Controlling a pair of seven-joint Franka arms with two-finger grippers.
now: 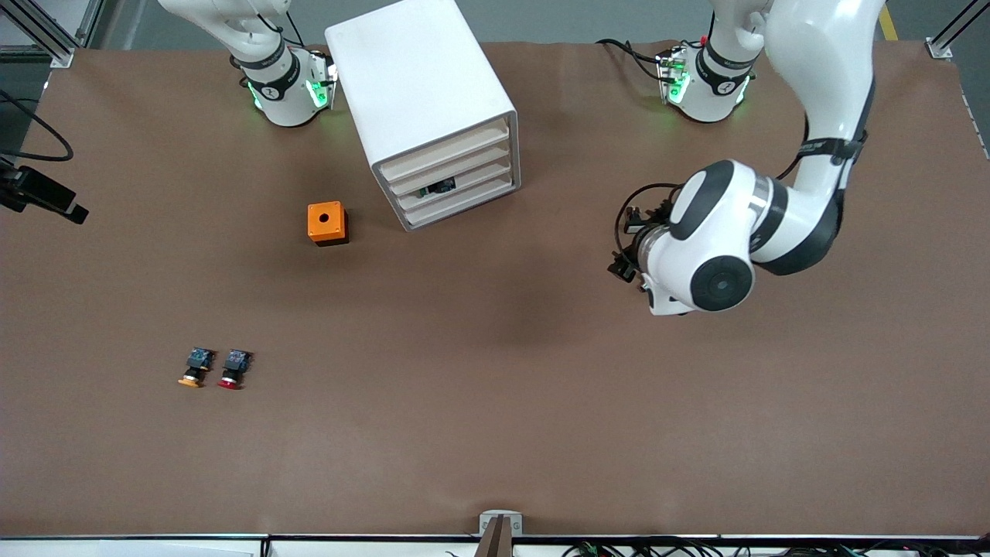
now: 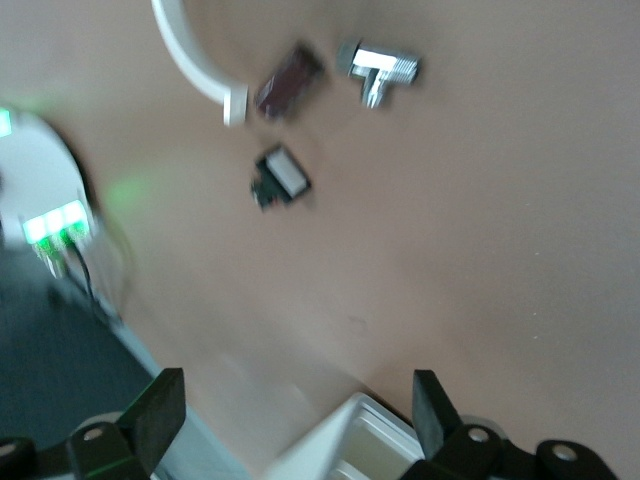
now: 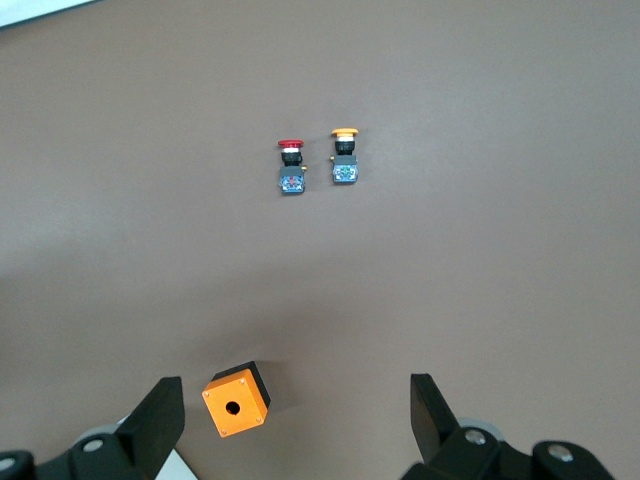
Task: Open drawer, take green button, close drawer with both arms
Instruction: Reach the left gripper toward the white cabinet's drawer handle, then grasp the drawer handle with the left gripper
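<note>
Cabinet (image 1: 429, 100) first: you have the rounded white unit standing between the two arm bases, its four shallow drawers facing the front camera and turned a little toward the left arm's end of the table. All four sit pushed in. Through the front of the third drawer (image 1: 456, 185) from the top you can make out something small and dark with a touch of blue; whether that is the green-capped button you cannot tell from here.

Beside the cabinet, toward the right arm's end, sits an orange box (image 1: 327, 223) with a round hole in its top and a black base. Well nearer the front camera, still toward that end, two push buttons lie side by side, just apart: the orange-capped button (image 1: 195, 367) and the red-capped button (image 1: 233, 369), each with a blue rear block.

Your left gripper (image 2: 290, 410) hangs over bare table toward the left arm's end, nearer the camera than the cabinet, fingers spread wide and holding nothing; its wrist view is blurred. Your right gripper (image 3: 290, 415) is up high past the orange box, toward the right arm's end, fingers also spread wide and empty.
</note>
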